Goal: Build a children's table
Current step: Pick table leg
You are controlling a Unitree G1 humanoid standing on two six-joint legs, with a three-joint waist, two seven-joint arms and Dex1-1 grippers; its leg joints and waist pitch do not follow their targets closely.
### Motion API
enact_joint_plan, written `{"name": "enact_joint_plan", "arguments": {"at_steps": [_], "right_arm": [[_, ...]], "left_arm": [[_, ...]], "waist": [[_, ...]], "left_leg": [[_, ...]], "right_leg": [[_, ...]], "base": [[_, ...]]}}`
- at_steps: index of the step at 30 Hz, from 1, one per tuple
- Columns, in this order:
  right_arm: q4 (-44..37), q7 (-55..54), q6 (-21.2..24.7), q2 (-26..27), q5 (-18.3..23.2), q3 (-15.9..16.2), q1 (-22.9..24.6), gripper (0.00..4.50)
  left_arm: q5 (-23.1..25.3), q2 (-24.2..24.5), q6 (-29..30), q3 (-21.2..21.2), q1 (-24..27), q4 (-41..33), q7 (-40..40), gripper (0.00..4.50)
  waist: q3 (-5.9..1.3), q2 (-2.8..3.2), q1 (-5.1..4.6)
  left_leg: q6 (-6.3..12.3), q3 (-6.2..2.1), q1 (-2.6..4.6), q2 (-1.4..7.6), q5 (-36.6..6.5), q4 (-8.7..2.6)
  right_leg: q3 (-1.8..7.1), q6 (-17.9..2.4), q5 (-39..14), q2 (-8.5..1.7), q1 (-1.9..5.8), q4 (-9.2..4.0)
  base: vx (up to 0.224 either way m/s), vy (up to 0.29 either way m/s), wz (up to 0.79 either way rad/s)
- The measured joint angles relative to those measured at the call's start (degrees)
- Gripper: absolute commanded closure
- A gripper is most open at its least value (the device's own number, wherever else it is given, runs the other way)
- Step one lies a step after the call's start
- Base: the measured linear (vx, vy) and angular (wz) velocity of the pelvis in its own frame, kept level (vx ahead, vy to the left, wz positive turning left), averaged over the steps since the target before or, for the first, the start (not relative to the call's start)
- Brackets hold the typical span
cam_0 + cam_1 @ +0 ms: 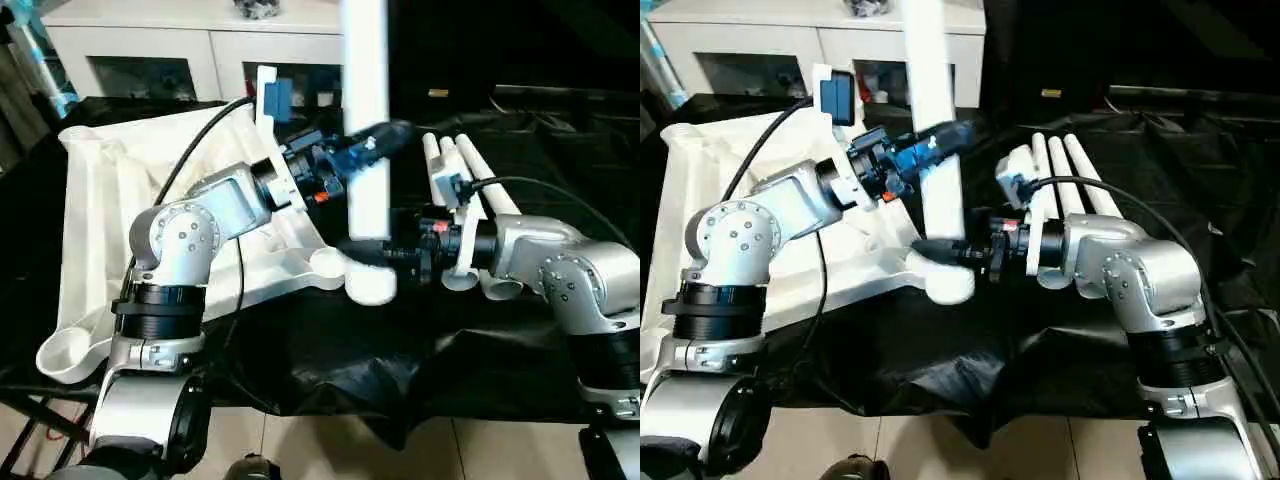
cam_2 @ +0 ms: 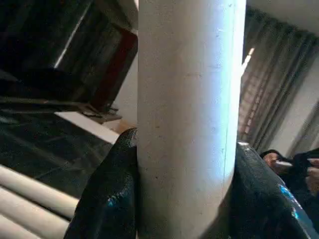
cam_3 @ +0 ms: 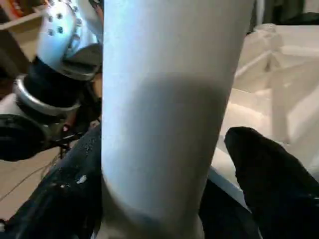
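Left wrist view: left end effector (image 2: pixel 182 199) clamps upright leg (image 2: pixel 189 109), its top cut off; right end effector (image 3: pixel 164 199) parted.

A thick white leg (image 3: pixel 169 114) stands upright, very close to the camera. The two black fingers (image 3: pixel 269 179) of the right gripper (image 3: pixel 164 199) sit on either side of it; one has a clear gap to the leg. Behind the leg, on one side, is the ribbed white table top (image 3: pixel 279 79). On the other side is the robot's silver left arm (image 3: pixel 65 40) with a black band.
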Motion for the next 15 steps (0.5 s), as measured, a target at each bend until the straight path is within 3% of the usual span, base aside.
{"name": "enact_joint_plan", "arguments": {"at_steps": [10, 11, 15], "right_arm": [[0.22, -1.67, 0.05, 2.55, 0.85, 0.4, -0.18, 1.81], [0.22, -2.52, -0.06, 3.06, 0.84, 0.26, -0.18, 1.97], [1.05, -7.14, -1.04, 4.62, -1.05, -0.17, -0.17, 2.19]], "left_arm": [[-0.04, 0.71, -0.35, 0.51, 0.38, -0.03, -0.49, 2.62], [0.05, 0.5, -0.63, 0.8, 0.49, -0.02, 0.16, 2.06], [1.09, -1.43, -2.57, 1.17, 0.51, 0.17, 4.06, 1.92]], "waist": [[0.0, -0.02, -0.17], [0.0, -0.02, -0.18], [0.0, -0.02, 0.13]], "left_leg": [[0.0, 0.0, 0.0, 0.01, 0.0, 0.0], [0.0, 0.0, -0.02, 0.01, 0.0, 0.01], [0.0, 0.01, -0.02, 0.0, 0.0, 0.04]], "right_leg": [[0.0, -0.05, 0.03, 0.0, -0.02, 0.0], [0.0, -0.05, 0.03, 0.0, -0.03, 0.0], [0.0, -0.05, 0.03, -0.02, 0.0, -0.01]], "base": [[0.0, 0.0, 0.0], [0.0, 0.0, 0.0], [0.0, 0.0, 0.0]]}}
